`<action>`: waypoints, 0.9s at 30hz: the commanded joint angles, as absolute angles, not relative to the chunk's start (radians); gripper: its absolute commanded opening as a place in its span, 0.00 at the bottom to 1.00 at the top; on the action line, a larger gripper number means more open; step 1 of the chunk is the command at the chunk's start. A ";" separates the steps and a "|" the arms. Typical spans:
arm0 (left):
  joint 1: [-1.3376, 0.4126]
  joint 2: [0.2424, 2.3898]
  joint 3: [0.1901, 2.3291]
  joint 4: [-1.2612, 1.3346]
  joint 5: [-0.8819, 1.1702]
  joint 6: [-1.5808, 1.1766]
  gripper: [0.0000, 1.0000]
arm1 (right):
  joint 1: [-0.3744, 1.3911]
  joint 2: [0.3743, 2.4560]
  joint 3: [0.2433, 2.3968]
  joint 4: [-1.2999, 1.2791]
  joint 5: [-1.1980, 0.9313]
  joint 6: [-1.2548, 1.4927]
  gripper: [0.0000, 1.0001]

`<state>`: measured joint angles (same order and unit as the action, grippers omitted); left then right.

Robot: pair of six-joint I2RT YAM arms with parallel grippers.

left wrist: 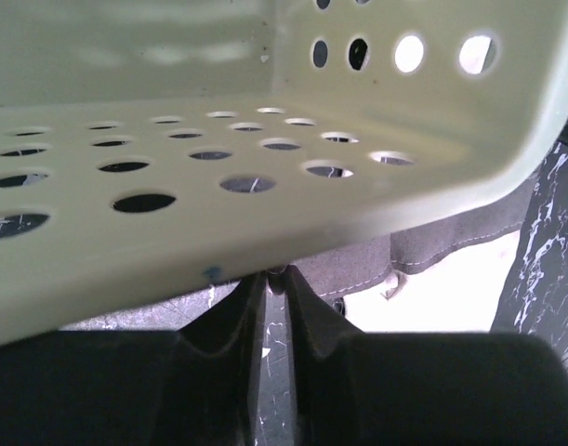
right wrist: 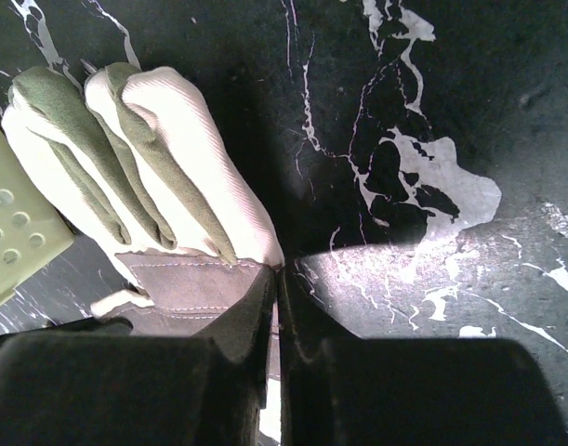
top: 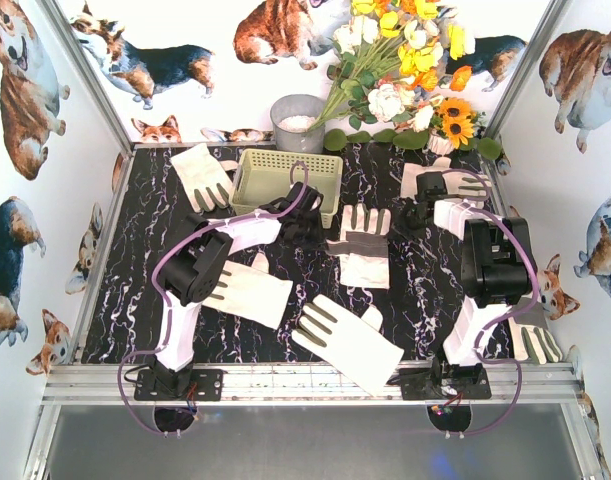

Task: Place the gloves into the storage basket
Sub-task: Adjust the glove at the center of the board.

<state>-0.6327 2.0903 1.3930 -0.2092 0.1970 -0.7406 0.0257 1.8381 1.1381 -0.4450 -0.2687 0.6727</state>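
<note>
1. Basket (top: 253, 203) sits at the back middle of the table (top: 135, 300). The left wrist view looks in at its holed floor, with marble showing through the holes.
2. All the gloves lie on the table, outside the basket:
   - back-left glove (top: 202, 176), just beside the basket's left end
   - centre glove (top: 363, 245), just beside the basket's front-right corner
   - back-right glove (top: 455, 184), near the flowers (top: 405, 60)
   - left glove (top: 250, 292), partly under the left arm
   - front glove (top: 347, 342), between the two arm bases
3. There is another cream-and-grey piece (top: 534, 343) at the table's right edge. It looks like a glove and is partly cut off.
4. The grey pot (top: 298, 122) behind the basket has something white inside; I can't tell what.
5. Left gripper (left wrist: 275, 277): fingers pressed together, tips right at the centre glove's thumb by the basket's front-right corner. I can't tell if they touch it.
6. Right gripper (right wrist: 278, 277): fingers pressed together, low over the table, tips against the centre glove's edge. I can't tell if any fabric is caught.
</note>
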 commanded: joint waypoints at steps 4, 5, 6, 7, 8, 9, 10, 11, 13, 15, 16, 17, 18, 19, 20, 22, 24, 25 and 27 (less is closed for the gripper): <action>-0.627 2.074 1.410 -0.218 0.188 -0.724 0.24 | 0.023 1.813 1.181 -0.438 -0.258 0.611 0.21; -0.627 2.067 1.409 -0.219 0.190 -0.722 0.27 | 0.023 1.807 1.183 -0.440 -0.258 0.608 0.24; -0.627 2.060 1.410 -0.223 0.192 -0.719 0.30 | 0.023 1.801 1.187 -0.439 -0.258 0.606 0.27; -0.627 2.051 1.408 -0.226 0.194 -0.716 0.33 | 0.023 1.794 1.190 -0.441 -0.261 0.601 0.30; -0.627 2.042 1.407 -0.229 0.195 -0.712 0.36 | 0.023 1.786 1.192 -0.443 -0.262 0.595 0.33; -0.627 2.031 1.405 -0.235 0.194 -0.709 0.41 | 0.023 1.776 1.194 -0.442 -0.263 0.589 0.35; -0.627 2.019 1.403 -0.243 0.192 -0.706 0.44 | 0.023 1.768 1.196 -0.445 -0.264 0.582 0.38; -0.629 2.006 1.398 -0.248 0.193 -0.701 0.46 | 0.023 1.758 1.199 -0.448 -0.264 0.573 0.40; -0.630 1.973 1.385 -0.258 0.188 -0.693 0.50 | 0.022 1.736 1.207 -0.463 -0.258 0.563 0.47; -0.633 1.937 1.368 -0.268 0.179 -0.686 0.54 | 0.021 1.712 1.206 -0.466 -0.263 0.552 0.54; -0.634 1.921 1.361 -0.277 0.174 -0.681 0.55 | 0.020 1.700 1.205 -0.466 -0.264 0.549 0.56; -0.636 1.903 1.356 -0.288 0.169 -0.677 0.56 | 0.020 1.689 1.203 -0.466 -0.265 0.546 0.58; -0.638 1.888 1.351 -0.302 0.164 -0.671 0.57 | 0.019 1.678 1.202 -0.467 -0.266 0.543 0.59; -0.640 1.868 1.349 -0.327 0.153 -0.663 0.58 | 0.018 1.668 1.201 -0.470 -0.269 0.542 0.59; -0.644 1.854 1.349 -0.351 0.139 -0.652 0.59 | 0.016 1.658 1.199 -0.472 -0.273 0.542 0.60; -0.652 1.827 1.351 -0.402 0.108 -0.634 0.59 | 0.013 1.636 1.193 -0.475 -0.281 0.538 0.60; -0.657 1.799 1.347 -0.443 0.077 -0.629 0.60 | 0.010 1.612 1.184 -0.478 -0.286 0.531 0.60; -0.658 1.782 1.341 -0.457 0.063 -0.632 0.60 | 0.008 1.600 1.182 -0.482 -0.289 0.528 0.61; -0.658 1.748 1.324 -0.471 0.038 -0.646 0.60 | 0.007 1.578 1.180 -0.496 -0.293 0.516 0.61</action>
<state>-0.6518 1.8080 1.3540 -0.3862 0.1097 -0.6628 0.0151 1.6508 1.1561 -0.4900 -0.2768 0.5484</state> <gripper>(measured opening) 0.595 0.605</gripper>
